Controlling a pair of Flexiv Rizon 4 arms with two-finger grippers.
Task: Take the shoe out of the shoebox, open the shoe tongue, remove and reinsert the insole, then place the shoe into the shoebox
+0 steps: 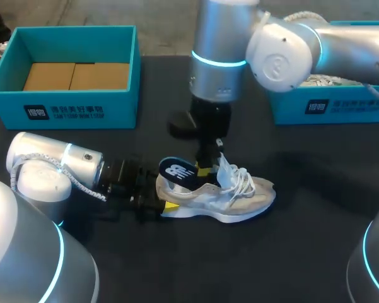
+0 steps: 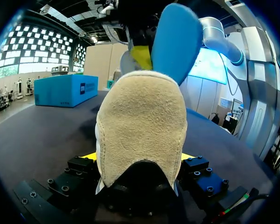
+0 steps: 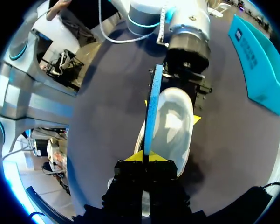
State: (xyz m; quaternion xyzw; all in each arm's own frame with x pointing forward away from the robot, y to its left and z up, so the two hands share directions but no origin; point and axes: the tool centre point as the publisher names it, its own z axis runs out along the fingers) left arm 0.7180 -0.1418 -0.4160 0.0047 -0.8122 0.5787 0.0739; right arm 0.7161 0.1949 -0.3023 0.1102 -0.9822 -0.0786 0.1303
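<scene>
The dark table is reached over by the right arm from the far right side and by the left arm from the near left edge. An open teal shoebox, with brown cardboard seen on its floor, is set at the far left corner. A second teal box is placed at the far right edge. The shoe is laid on its sole near the table's middle, outside both boxes, heel toward the left edge. Its heel is clamped from both sides by the left gripper. The blue insole is held standing out of the shoe's opening, pinched between the fingers of the right gripper.
</scene>
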